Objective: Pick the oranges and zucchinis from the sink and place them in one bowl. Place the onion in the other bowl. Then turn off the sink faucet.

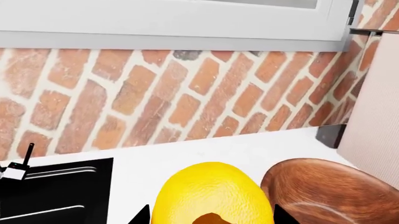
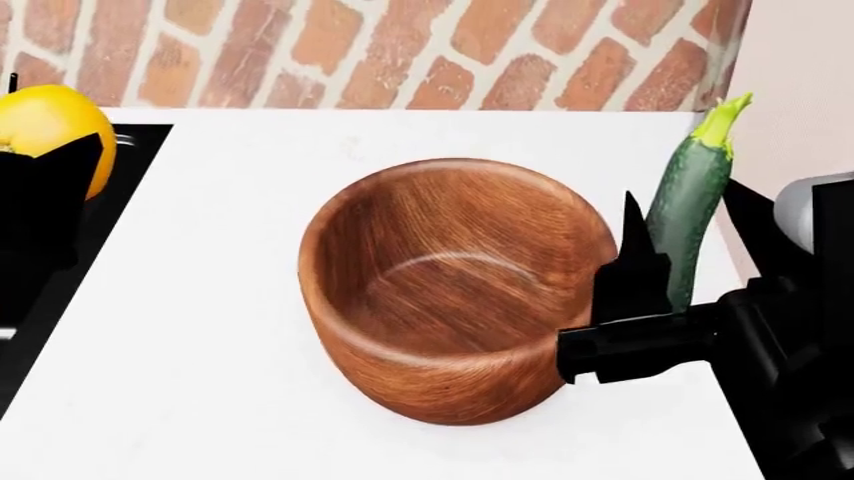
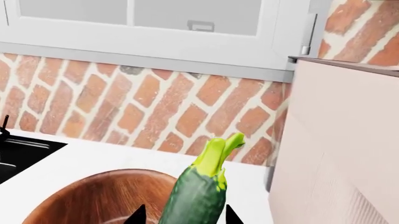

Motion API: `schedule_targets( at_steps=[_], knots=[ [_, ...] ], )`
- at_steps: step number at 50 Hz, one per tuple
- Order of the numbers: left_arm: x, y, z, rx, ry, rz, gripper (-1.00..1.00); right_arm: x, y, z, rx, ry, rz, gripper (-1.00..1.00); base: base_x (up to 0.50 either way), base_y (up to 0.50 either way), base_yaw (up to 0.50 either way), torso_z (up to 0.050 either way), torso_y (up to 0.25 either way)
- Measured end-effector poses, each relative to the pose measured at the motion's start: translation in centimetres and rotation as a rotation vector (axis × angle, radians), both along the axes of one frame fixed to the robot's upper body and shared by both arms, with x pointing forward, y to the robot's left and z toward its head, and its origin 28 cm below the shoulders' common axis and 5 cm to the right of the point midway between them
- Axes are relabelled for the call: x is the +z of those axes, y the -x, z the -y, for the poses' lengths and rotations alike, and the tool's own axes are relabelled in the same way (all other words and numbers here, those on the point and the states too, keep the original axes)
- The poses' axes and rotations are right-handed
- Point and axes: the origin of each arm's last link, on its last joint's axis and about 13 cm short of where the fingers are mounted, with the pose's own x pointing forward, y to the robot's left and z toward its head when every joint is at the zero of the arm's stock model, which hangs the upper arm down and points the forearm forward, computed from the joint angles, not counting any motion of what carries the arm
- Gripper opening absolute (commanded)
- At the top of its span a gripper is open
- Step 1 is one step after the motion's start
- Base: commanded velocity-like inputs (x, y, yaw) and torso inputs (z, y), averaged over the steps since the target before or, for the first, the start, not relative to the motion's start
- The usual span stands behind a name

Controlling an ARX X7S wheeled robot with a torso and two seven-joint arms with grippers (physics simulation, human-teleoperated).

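My left gripper [image 2: 40, 185] is shut on a yellow-orange orange [image 2: 44, 120], held over the black sink [image 2: 128, 165] at the far left. In the left wrist view the orange [image 1: 212, 191] fills the space between the fingertips of the left gripper [image 1: 212, 215]. The brown wooden bowl [image 2: 454, 300] stands empty on the white counter. My right gripper [image 2: 694, 245] is shut on a dark green zucchini [image 2: 690, 195], held upright just right of the bowl's rim, stem tip up. The right wrist view shows the zucchini [image 3: 199, 196] before the bowl [image 3: 93, 196]. Onion and white bowl are out of view.
A brick wall [image 2: 400, 50] backs the white counter [image 2: 200, 350]. A beige panel [image 3: 337, 140] rises at the counter's right end, close to the zucchini. A thin black lever on a silver base [image 1: 18, 168] stands at the sink's rim. A window frame [image 3: 156, 28] sits above the bricks.
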Motion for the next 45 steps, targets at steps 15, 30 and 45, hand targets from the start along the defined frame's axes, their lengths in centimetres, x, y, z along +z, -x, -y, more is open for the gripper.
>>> schedule_targets(
  at_steps=[15, 30, 45],
  knots=[
    [-0.1, -0.1, 0.0, -0.002, 0.009, -0.002, -1.0, 0.0, 0.0, 0.0, -0.001, -0.001, -0.009, -1.0, 0.18, 0.0, 0.0, 0.0, 0.001],
    [0.3, -0.4, 1.0, -0.112, -0.002, -0.017, -1.0, 0.7, 0.1, 0.1, -0.002, 0.002, -0.003, -1.0, 0.01, 0.0, 0.0, 0.0, 0.001],
    [3.0, -3.3, 5.4, -0.368, -0.034, -0.025, -1.0, 1.0, 0.3, 0.1, 0.0, 0.007, -0.011, -1.0, 0.0, 0.0, 0.0, 0.0, 0.001]
  ],
)
